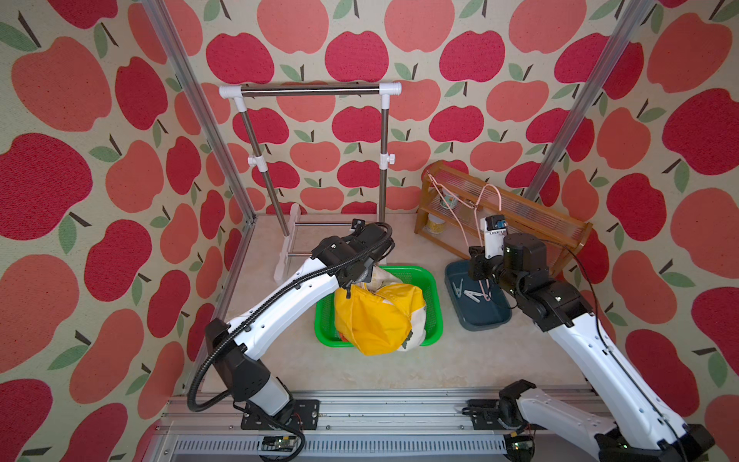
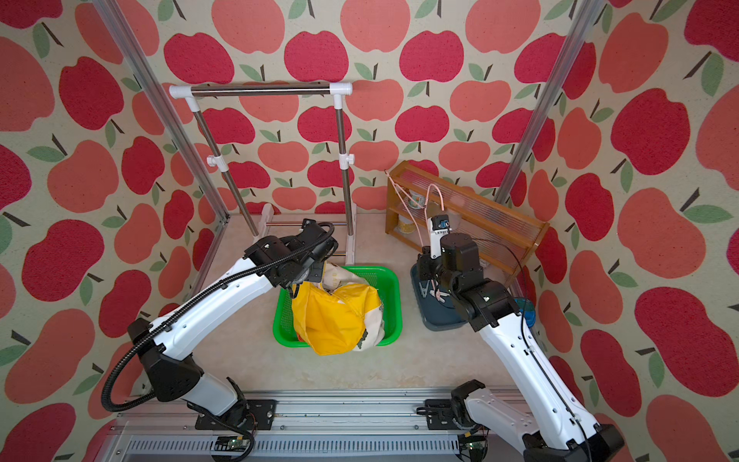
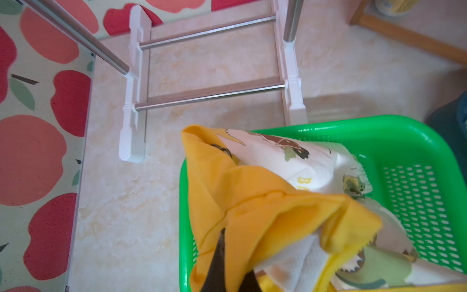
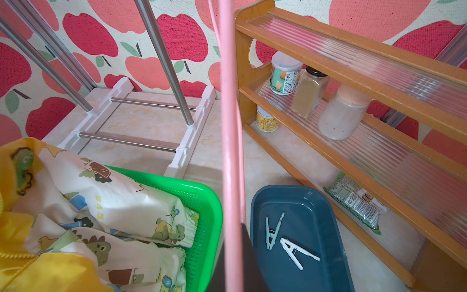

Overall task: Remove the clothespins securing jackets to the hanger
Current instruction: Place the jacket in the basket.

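The left gripper (image 3: 233, 268) is clamped on a fold of the yellow jacket (image 1: 376, 316). The jacket hangs from it into the green basket (image 1: 434, 304) directly below, bunched over the printed jacket (image 4: 121, 197). The right gripper (image 4: 236, 255) is closed around the pink hanger (image 4: 230, 126), whose wire rises above it in front of the shelf (image 4: 353, 58). Just beneath this gripper sits a blue tray (image 4: 310, 202) holding two clothespins (image 4: 272, 231), close together and well apart from both garments. The rail (image 1: 310, 91) stands beyond the left gripper.
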`<state>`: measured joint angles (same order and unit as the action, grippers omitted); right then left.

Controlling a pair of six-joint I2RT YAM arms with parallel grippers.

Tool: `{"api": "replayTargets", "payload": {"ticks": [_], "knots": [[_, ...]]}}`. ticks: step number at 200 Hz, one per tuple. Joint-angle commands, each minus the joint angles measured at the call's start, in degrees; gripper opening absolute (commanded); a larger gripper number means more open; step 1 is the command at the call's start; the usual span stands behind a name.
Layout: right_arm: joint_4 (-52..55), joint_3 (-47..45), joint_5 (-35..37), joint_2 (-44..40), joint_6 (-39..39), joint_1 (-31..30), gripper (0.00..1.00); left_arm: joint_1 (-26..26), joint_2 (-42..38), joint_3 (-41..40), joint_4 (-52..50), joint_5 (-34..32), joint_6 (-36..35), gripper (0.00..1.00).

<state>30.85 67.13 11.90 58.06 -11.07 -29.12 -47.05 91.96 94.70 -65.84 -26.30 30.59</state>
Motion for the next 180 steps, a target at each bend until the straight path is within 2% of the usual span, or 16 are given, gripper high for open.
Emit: {"api": "replayTargets", "payload": {"ticks": [1, 49, 69, 120, 174, 180], "knots": [[-1.58, -0.67, -0.04, -0.85, -1.15, 0.3, 0.0, -1.63, 2.31, -4.68, 3.54, 8.96, 0.91, 0.0], [-2.05, -1.31, 0.51, -0.94, -0.7, 0.3, 0.0, -4.66, 10.8, -10.48, 9.09, 17.57, -1.33, 0.0], [-2.26, -1.15, 0.45, -0.85, -0.62, 0.36, 0.0, -3.0, 15.21, -10.88, 11.89, 20.76, -2.01, 0.0], [-2.75, -1.37, -1.69, -0.85, -1.21, 0.27, 0.0, 3.66, 25.15, -7.79, 16.12, 22.6, -2.73, 0.0], [-2.57, -1.74, -1.84, -1.2, -0.6, 0.34, 0.0, 6.49, 22.95, -3.38, 12.83, 19.68, -1.36, 0.0], [-2.47, -1.62, -1.97, -1.05, -0.47, 0.22, 0.0, 6.32, 21.94, -2.92, 11.99, 19.54, -1.81, 0.03]]}}
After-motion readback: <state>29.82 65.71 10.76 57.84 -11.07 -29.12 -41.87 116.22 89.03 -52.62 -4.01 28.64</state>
